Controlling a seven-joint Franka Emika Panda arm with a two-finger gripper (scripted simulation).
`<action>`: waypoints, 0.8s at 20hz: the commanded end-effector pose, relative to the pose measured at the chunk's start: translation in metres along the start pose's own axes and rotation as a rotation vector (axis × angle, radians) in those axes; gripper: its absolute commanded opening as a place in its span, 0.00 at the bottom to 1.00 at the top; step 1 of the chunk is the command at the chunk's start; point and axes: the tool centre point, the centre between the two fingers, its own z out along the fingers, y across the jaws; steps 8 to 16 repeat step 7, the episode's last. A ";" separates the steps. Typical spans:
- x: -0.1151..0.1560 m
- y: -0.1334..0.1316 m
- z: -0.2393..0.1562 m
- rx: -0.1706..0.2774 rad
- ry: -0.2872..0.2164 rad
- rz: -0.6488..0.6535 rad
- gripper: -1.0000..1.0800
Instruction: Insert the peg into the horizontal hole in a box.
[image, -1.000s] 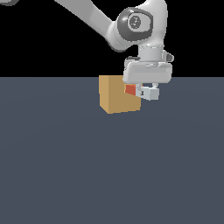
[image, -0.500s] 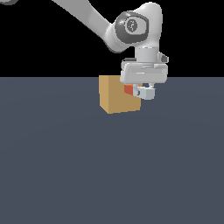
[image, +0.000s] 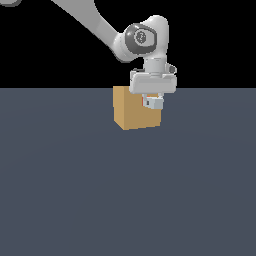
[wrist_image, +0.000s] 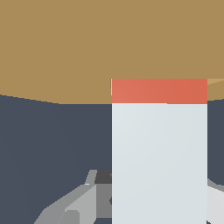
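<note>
The tan box (image: 131, 110) stands on the dark floor at the far middle. My white gripper (image: 153, 103) hangs at the box's side on the exterior view's right, shut on the peg (image: 143, 102), of which only a sliver of orange-red end shows there. In the wrist view the pale peg (wrist_image: 159, 162) runs from between my fingers (wrist_image: 74, 203) to the box (wrist_image: 87, 48). Its orange-red end is partly inside the hole (wrist_image: 215, 82), which shows as a lighter tan sliver beside the peg. The rest of the hole is hidden by the peg.
The dark grey floor (image: 128, 190) stretches all around the box, with a black background behind it. The arm (image: 142, 40) reaches in from the upper part of the exterior view's left.
My gripper has moved toward the exterior view's left, closer to the box face. Less of the peg's orange-red end shows than before.
</note>
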 end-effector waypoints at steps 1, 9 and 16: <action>0.009 0.001 -0.003 -0.005 -0.001 0.003 0.00; 0.009 0.003 -0.003 -0.005 -0.001 0.003 0.00; 0.009 0.003 -0.003 -0.005 -0.001 0.003 0.00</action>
